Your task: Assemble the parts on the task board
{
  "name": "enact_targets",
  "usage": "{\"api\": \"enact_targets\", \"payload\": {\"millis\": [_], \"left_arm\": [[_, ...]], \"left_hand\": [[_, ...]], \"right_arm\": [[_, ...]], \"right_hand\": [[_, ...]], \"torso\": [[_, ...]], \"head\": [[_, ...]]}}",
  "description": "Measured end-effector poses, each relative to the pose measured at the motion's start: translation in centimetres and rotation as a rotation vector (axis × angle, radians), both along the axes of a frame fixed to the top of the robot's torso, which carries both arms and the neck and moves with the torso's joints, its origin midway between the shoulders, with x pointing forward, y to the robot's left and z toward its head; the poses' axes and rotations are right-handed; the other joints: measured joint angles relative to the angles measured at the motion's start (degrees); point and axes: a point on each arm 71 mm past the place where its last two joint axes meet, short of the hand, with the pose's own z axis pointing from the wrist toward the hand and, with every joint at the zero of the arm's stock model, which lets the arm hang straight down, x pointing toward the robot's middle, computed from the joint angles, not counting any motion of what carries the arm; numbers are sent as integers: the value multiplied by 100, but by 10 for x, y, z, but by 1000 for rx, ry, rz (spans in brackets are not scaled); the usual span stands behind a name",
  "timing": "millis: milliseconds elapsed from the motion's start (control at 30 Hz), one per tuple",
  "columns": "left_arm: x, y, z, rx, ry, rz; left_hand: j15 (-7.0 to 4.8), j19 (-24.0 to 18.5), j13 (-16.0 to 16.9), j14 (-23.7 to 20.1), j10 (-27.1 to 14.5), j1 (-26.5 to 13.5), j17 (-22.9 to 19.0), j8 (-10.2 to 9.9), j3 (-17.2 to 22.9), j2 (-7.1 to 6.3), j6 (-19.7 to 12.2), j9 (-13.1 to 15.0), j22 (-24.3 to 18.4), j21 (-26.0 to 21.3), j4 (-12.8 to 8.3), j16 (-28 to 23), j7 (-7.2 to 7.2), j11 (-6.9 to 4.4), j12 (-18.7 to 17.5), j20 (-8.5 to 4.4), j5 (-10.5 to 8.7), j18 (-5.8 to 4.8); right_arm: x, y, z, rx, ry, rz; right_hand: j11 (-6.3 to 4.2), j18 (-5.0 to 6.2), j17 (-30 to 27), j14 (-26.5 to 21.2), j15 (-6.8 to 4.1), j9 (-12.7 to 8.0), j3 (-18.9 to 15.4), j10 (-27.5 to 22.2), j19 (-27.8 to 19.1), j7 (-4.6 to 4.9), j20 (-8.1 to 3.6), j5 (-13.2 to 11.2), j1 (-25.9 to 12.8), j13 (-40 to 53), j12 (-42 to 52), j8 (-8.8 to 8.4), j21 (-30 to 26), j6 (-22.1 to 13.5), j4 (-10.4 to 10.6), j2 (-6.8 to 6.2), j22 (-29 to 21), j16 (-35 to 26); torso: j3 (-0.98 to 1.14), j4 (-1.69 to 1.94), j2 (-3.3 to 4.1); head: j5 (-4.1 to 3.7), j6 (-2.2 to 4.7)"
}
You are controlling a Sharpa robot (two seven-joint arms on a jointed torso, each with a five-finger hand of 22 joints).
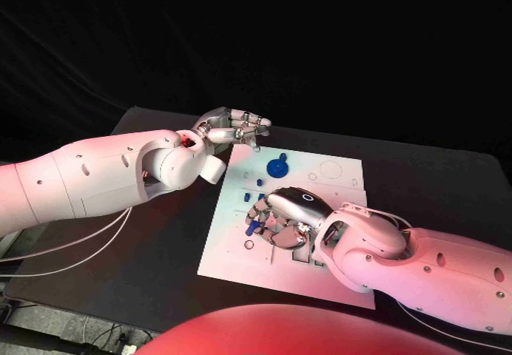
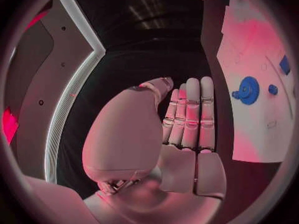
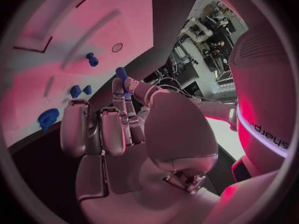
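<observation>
The right hand [image 1: 283, 218] hangs over the near-left part of the task board [image 1: 336, 285], and the right wrist view shows its thumb and a fingertip pinching a small blue peg [image 3: 121, 73]; in the head view the same peg [image 1: 251, 229] peeps out at the hand's left side, well above the board's surface; the step in hand looks like seating this peg, so the hand would do well to keep it upright, line it over its hole before lowering, and press straight down rather than sideways; other small blue parts [image 1: 260, 199] lie on the board just beyond the hand, close enough to be knocked by a wide sweep lower down; farther along the board lies the blue gear [image 1: 277, 167], well apart from the right hand; past the board's far-left corner the left hand [image 1: 229, 127] hovers, fingers straight and close together, holding nothing; the black table [image 1: 171, 251] lies bare beside the board's left edge, giving room for withdrawal there, whereas the right forearm crosses the board's near-right corner.
</observation>
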Motion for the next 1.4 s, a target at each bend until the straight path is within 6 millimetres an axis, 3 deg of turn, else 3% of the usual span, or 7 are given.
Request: {"api": "enact_targets", "payload": {"millis": [367,1400], "left_arm": [[0,0,0,-1,0,-1],[0,0,0,-1,1,-1]], "left_hand": [[0,0,-1,0,0,0,0,0,0,0,0,0,0,0,0,0,0,0,0,0,0,0],[0,0,3,0,-22,0,-5,0,0,0,1,0,0,0,0,0,-1,22,27,0,0,0]], "right_arm": [[-2,7,-16,-37,6,27],[-5,17,-27,-120,-12,64]], "right_hand": [[9,0,-8,0,0,0,-15,8,0,-1,0,45,-37,-4,-22,1,0,1,-15,-38,-1,0],[19,0,-14,0,0,5,-16,19,-1,2,0,43,-67,3,-17,8,0,-25,-15,-70,-3,0]], "torso": [[10,-7,0],[5,-4,0]], "head": [[35,-30],[38,-44]]}}
